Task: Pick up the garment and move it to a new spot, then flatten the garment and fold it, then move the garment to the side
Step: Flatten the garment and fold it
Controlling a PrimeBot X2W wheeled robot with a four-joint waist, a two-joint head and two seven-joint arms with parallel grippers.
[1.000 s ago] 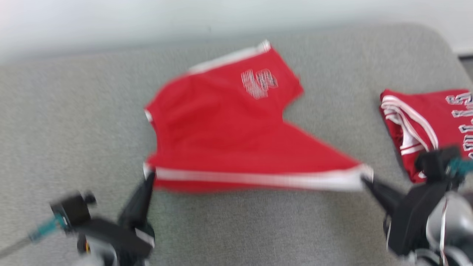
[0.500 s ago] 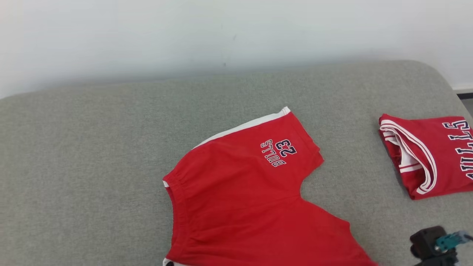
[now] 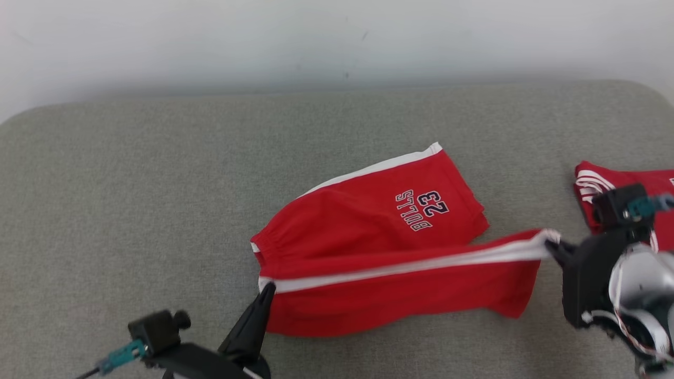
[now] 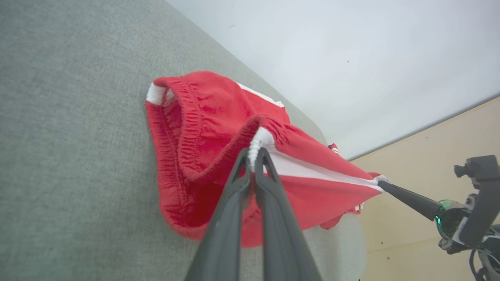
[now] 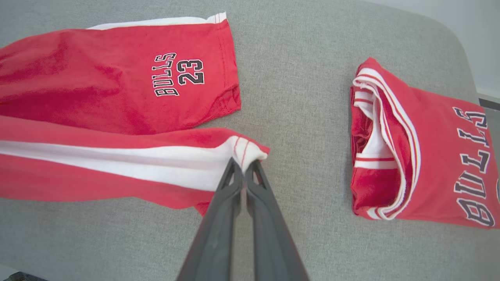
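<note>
Left tool (image 3: 268,287) clamped on red shorts (image 3: 368,221) at waistband, right tool (image 3: 550,245) clamped on hem; stripe taut between.

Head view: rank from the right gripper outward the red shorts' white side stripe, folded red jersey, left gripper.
1. White side stripe: pinched in the right gripper.
2. Folded red jersey: just beyond, right.
3. Left gripper: stripe's far end, lower left.

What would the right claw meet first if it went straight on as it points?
The hem of the shorts, pinched in the right claw; beyond it, probably cushion beside the folded jersey, depth unclear.
</note>
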